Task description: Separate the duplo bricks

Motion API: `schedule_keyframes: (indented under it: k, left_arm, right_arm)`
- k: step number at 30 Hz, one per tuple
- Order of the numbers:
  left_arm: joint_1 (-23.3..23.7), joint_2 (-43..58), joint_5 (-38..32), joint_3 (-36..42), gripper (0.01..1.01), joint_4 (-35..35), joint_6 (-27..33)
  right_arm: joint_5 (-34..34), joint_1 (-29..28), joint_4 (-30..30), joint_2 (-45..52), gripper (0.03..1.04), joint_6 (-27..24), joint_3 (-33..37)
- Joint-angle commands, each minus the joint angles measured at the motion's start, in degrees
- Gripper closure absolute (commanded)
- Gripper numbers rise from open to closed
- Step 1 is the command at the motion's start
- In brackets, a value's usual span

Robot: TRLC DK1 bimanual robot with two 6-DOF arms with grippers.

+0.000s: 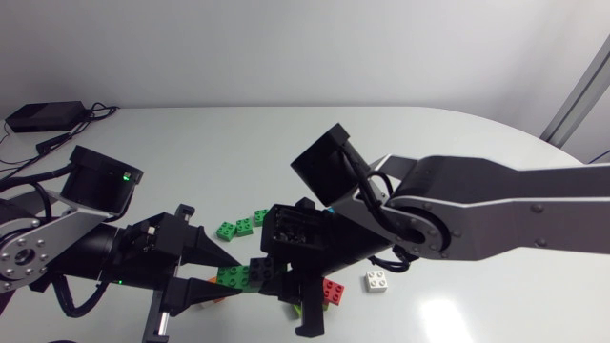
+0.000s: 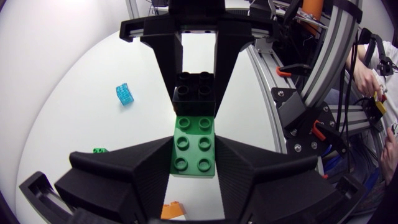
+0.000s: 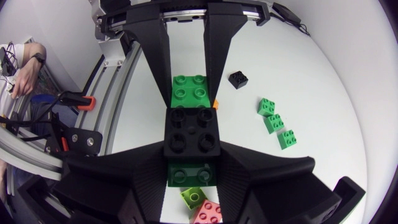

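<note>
green brick [image 2: 194, 146]: lower middle of the head view, raised off the table, studs toward the left wrist camera, flanked on two sides by the left gripper's fingers.
black brick [image 3: 191, 134]: sitting on top of the green, at the tips of the right gripper's fingers; not clear whether the two bricks are locked together.
left gripper [image 2: 194, 163]: in from the lower left of the head view, jaws closed to the green brick's width and clamping it.
right gripper [image 3: 191, 158]: in from the right edge and past the middle, jaws pressed on both flanks of the green piece under the black brick, tip to tip with the left gripper.
small green bricks [image 3: 273, 122]: three in a loose row on the table, beside both grippers.
red brick [image 1: 334, 292]: lower middle of the head view, under the right gripper, just beside a lime brick [image 3: 194, 198].
white brick [image 1: 377, 281]: alone, lower right of centre in the head view.
blue brick [image 2: 125, 95]: translucent, well apart from the rest.
table [image 1: 238, 152]: white, rounded far edge.
</note>
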Motion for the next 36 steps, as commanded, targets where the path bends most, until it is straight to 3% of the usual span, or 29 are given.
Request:
schedule_keyframes:
  k: [1, 2, 3, 17, 21, 24, 33, 36]
  left_arm:
    - [0.3, 0.9, -0.1, 0.5, 0.693, 0.9, -0.6]
    - [0.6, 0.9, -0.1, 0.5, 0.693, 0.9, -0.5]
    - [0.9, 0.9, -0.1, 0.5, 0.693, 0.9, -0.3]
    - [1.3, 1.1, -0.9, -1.1, 0.697, 1.0, 1.3]
    - [0.8, 1.1, -1.5, -1.7, 0.693, 1.0, 1.9]
    - [0.4, 1.2, -1.5, -1.9, 0.697, 1.0, 1.9]
    - [-0.3, 1.5, -1.9, -2.1, 0.693, 1.5, 1.9]
    - [-0.3, 1.6, -1.9, -1.9, 0.697, 1.5, 1.9]
  right_arm:
    - [-0.3, 0.3, -0.2, 0.3, 0.39, 1.9, 1.3]
    - [-0.3, 0.2, -0.5, 0.0, 0.25, 2.0, 1.5]
    - [-0.3, 0.2, -0.9, -0.1, 0.17, 1.9, 1.6]
    - [-0.3, 0.3, -3.3, -2.0, 0.18, 1.9, 2.7]
    - [-0.3, 0.3, -3.9, -2.2, 0.30, 1.7, 3.3]
    - [-0.3, 0.6, -4.0, -2.0, 0.33, 1.7, 3.6]
    - [-0.5, 1.4, -4.0, -0.6, 0.81, 1.2, 3.6]
    - [-0.5, 1.6, -4.2, -0.5, 0.83, 1.0, 3.4]
